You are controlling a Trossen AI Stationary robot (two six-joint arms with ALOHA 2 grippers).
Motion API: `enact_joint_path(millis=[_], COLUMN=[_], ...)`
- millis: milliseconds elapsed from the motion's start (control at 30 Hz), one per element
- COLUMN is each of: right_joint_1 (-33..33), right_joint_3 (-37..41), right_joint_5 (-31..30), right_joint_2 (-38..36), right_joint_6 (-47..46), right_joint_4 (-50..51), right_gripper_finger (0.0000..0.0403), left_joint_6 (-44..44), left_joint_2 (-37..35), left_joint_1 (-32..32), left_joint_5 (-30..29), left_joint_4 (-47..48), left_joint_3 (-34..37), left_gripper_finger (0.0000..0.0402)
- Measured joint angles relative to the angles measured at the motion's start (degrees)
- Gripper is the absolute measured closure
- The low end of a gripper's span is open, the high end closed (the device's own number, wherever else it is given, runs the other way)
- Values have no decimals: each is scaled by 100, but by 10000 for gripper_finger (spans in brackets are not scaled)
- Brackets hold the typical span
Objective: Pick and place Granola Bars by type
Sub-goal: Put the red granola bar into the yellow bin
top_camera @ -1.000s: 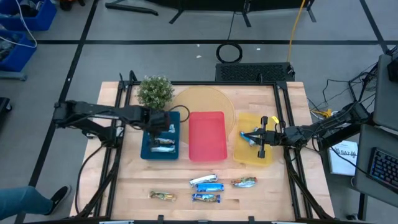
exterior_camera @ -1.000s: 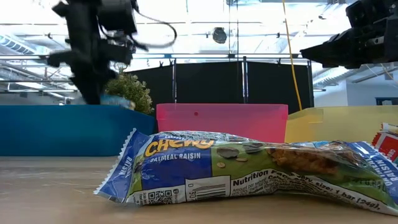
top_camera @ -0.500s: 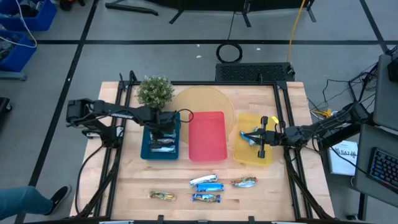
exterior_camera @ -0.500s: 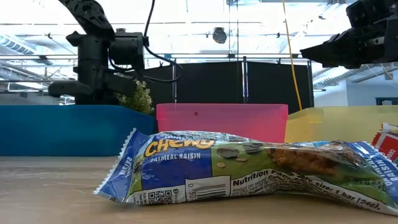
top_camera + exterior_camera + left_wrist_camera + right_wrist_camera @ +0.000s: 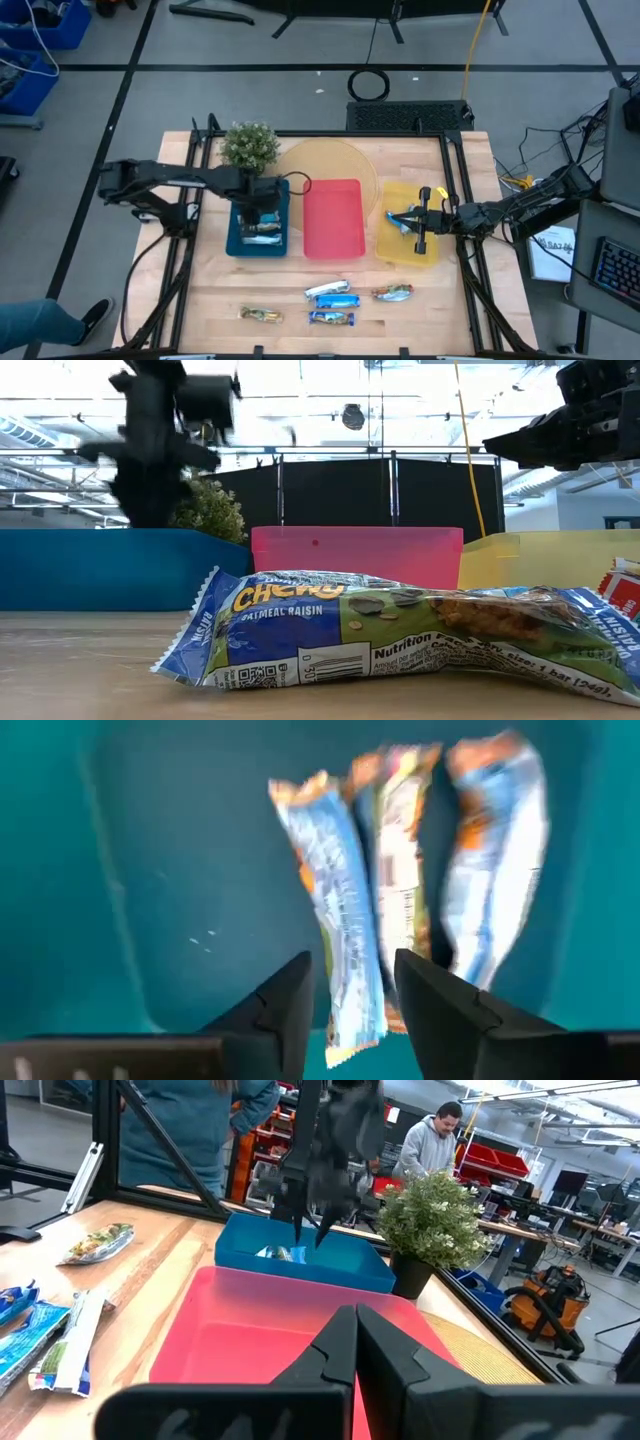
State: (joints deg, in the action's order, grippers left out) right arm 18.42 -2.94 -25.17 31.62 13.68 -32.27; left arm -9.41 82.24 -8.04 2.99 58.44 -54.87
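Three trays sit side by side across the middle of the high view on the wooden surface: a blue tray on the left, a red tray in the centre, a yellow tray on the right.

The left gripper hangs over the blue tray, jaws apart with nothing between them; in the left wrist view its fingers frame three bars lying side by side on the tray floor, blue-and-white wrappers with some brown and orange. From above, these show as a pale cluster in the lower half of the blue tray.

The red tray holds nothing visible, as the right wrist view also shows.

The right gripper sits over the yellow tray, right of centre in the high view, jaws clenched together; its fingers meet in the right wrist view. A blue-wrapped item lies in the yellow tray just beside it.

Five bars lie loose on the surface along the lower part of the high view: a brownish one at lower left, two blue ones and a white-and-blue one in the lower centre, and a silvery-brown one to their right. A potted plant stands behind the blue tray.
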Motion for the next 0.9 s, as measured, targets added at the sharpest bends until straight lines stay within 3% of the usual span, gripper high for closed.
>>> enact_joint_path(millis=[100,267,333,500,700,900], right_joint_1=[0,0,0,0,0,0], right_joint_3=[0,0,0,0,0,0], right_joint_5=[0,0,0,0,-4,-1], right_joint_2=[1,2,0,1,8,85], right_joint_6=[-40,-51,-55,-97,-244,-358], right_joint_4=[46,88,94,90,139,258], right_gripper_finger=[403,403,403,403,403,403], left_joint_6=[-193,-223,-198,-81,147,345], left_joint_2=[-791,-2586,-3287,-4673,-5464,-5657], left_joint_1=[240,395,401,434,506,732], left_joint_5=[-3,-27,181,472,367,137], left_joint_4=[-218,-947,-1367,-2715,-4356,-6479], left_joint_3=[-226,-159,82,1240,2941,4316], left_gripper_finger=[274,359,390,396,398,399])
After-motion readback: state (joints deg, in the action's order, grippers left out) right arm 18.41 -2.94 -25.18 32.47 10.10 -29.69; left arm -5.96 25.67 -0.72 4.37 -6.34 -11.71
